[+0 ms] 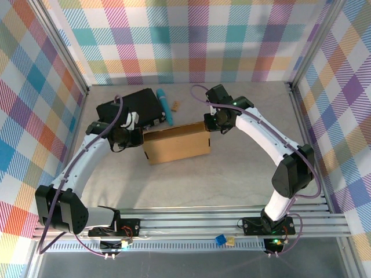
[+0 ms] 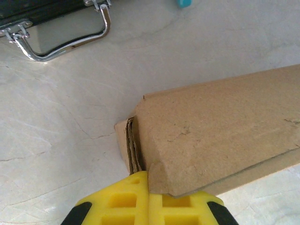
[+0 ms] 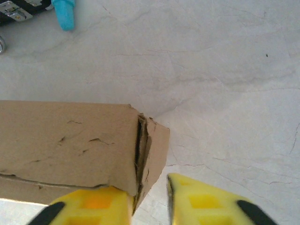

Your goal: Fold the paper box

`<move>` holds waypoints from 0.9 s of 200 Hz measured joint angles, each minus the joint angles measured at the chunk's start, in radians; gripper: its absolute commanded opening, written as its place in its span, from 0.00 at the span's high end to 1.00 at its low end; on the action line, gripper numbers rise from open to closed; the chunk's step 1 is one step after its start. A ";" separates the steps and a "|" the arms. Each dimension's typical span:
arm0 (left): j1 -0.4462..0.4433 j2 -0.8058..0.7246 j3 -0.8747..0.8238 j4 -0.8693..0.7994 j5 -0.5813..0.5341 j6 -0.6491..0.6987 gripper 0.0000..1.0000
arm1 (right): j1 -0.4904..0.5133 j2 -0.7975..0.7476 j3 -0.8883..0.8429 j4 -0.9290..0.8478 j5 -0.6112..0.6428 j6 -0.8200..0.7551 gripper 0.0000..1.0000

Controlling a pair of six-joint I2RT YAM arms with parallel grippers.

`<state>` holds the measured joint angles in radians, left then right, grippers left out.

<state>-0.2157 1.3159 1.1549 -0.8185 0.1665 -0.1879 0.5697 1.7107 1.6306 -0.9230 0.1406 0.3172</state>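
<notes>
Plaid walls [image 1: 203, 35] enclose a pale table [image 1: 232, 174]. At the back left lies a black case [image 1: 136, 107] with a teal pen [image 1: 164, 107] beside it, both just behind the cardboard box [image 1: 177, 143]. The box sits mid-table, open at the top, its long axis running left to right with the right end slightly farther back. The left gripper [image 2: 147, 190] is closed against its left end. The right gripper [image 3: 149, 199] stands narrowly parted at its right corner.

no legible text, labels, brands or numbers on anything
</notes>
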 measured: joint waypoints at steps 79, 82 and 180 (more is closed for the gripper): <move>-0.020 -0.003 0.000 0.000 -0.077 -0.033 1.00 | -0.034 -0.069 0.001 -0.044 -0.103 0.048 0.42; -0.020 -0.003 0.000 0.000 -0.079 -0.033 1.00 | -0.037 -0.074 0.001 -0.044 -0.111 0.052 0.42; -0.103 0.007 0.021 -0.020 -0.142 -0.109 1.00 | -0.079 -0.158 -0.070 0.045 -0.405 0.255 0.36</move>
<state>-0.3183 1.3228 1.1755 -0.8387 0.0242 -0.2966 0.4911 1.5528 1.5604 -0.8776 -0.2642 0.5720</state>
